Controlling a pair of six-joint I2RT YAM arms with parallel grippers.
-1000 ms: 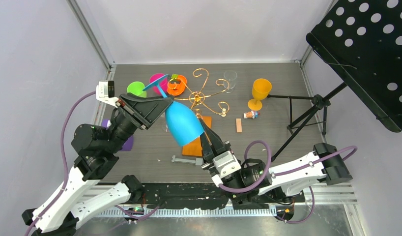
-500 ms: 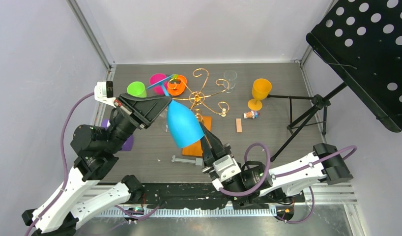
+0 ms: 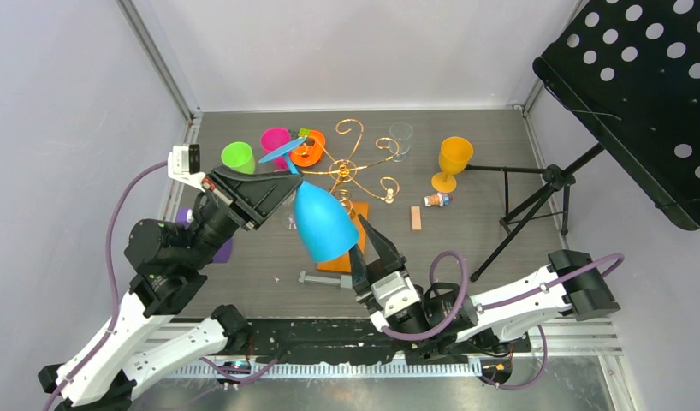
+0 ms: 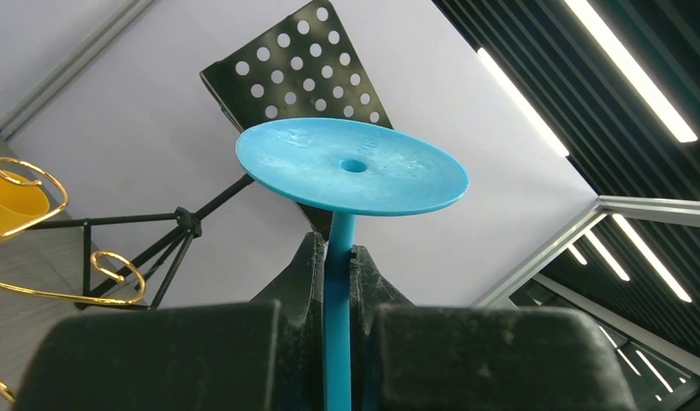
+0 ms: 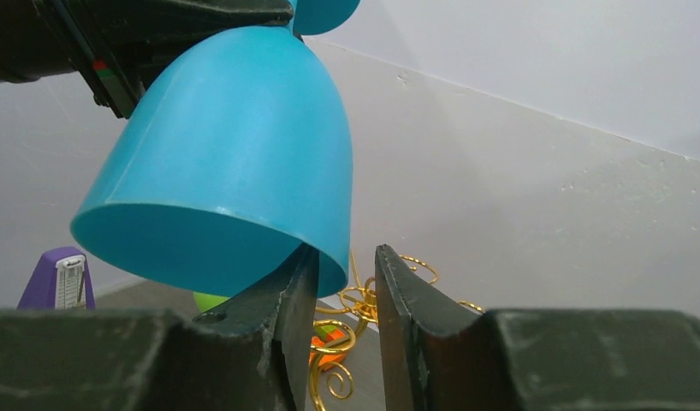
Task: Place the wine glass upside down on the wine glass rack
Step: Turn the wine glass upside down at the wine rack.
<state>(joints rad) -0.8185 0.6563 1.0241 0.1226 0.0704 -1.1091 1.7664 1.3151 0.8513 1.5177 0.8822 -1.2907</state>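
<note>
Blue wine glass [image 3: 323,224] bowl-down, stem pinched in left end effector [image 4: 336,257].
Part-open right end effector [image 5: 347,265] empty; glass may swivel, clip wine glass rack [image 3: 340,174].

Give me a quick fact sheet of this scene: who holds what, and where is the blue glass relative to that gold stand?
Held thing: blue wine glass, foot up, bowl mouth down, tilted
Left gripper: shut on the glass's stem
Right gripper: open, fingers parted at the bowl's rim
Wine glass rack: gold wire stand on the table
Glass versus rack: in the air on the rack's near side, not yet hung
Also on the table: green cup, pink cup, yellow goblet
</note>
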